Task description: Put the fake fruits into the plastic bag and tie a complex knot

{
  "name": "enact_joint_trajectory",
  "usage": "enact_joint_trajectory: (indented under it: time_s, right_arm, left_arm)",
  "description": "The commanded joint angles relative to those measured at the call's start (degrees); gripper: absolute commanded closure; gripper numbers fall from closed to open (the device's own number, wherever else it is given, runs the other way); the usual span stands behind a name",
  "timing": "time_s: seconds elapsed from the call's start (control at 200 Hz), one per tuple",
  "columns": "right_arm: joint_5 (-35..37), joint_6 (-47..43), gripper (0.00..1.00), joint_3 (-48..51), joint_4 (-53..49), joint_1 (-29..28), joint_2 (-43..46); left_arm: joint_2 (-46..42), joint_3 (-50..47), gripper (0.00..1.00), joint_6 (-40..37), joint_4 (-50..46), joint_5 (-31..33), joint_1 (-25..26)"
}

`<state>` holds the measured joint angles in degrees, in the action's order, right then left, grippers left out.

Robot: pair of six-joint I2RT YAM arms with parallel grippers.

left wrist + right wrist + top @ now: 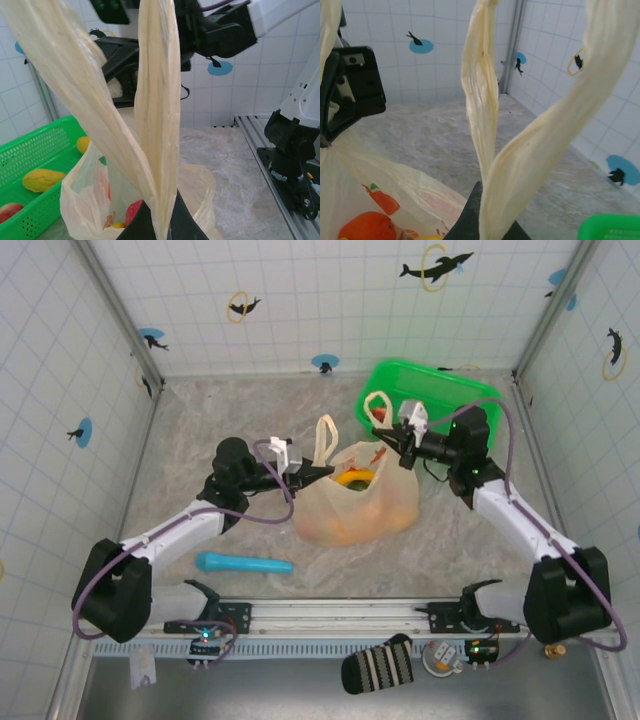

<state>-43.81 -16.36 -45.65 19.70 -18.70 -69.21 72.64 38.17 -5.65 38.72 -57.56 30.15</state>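
The left gripper (316, 472) is pinching the base of the left handle (326, 438), jaws pressed together on the plastic near the middle of the top view. In its wrist view the loop's strands are rising straight up from the dark fingers (142, 225) at the bottom edge. The right gripper (392, 440), up and right of centre, is likewise clamping the right handle (378, 406), which is standing above it.

Between and below them the plastic bag (355, 515) is sitting on the table, bulging with fake fruits (352, 478). Both loops are standing upright, side by side yet apart, each nearer its own arm. Knotting is probably going to mean crossing one over the other. A yellow piece (42, 179) is lying in the green basket (35, 150) at upper right.
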Motion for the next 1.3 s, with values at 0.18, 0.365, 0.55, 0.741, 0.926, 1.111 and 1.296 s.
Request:
enact_joint_trajectory:
  time_s: [0.18,0.365,0.55,0.741,0.926,1.111,1.296]
  right_arm:
    - [21.26,-18.68,1.0,9.2,0.05,-12.33,10.96]
    - [29.01,-22.5,1.0,13.23,3.94,-15.81,14.57]
    - [30.7,-24.29,1.0,13.09,5.14,-17.36,15.92]
    - [32.12,-27.97,1.0,10.52,2.57,-19.27,13.77]
    - [36.1,-30.56,1.0,8.03,1.55,-22.14,10.15]
    - [41.39,-30.49,1.0,6.59,3.13,-24.86,6.87]
    - [41.8,-29.76,1.0,6.36,3.17,-26.02,5.86]
  left_arm:
    - [3.74,5.44,1.0,7.67,-1.55,-0.92,-0.18]
    - [5.46,8.53,1.0,7.15,-7.91,-0.56,1.36]
    - [7.54,11.26,1.0,8.77,-11.71,0.02,2.12]
    - [9.08,13.15,1.0,9.57,-14.19,-1.05,3.04]
    - [8.75,13.51,1.0,10.18,-14.34,-1.49,4.04]
    - [8.42,13.69,0.94,10.66,-14.38,-1.54,5.16]
    - [7.48,12.65,0.87,12.47,-11.56,0.69,5.18]
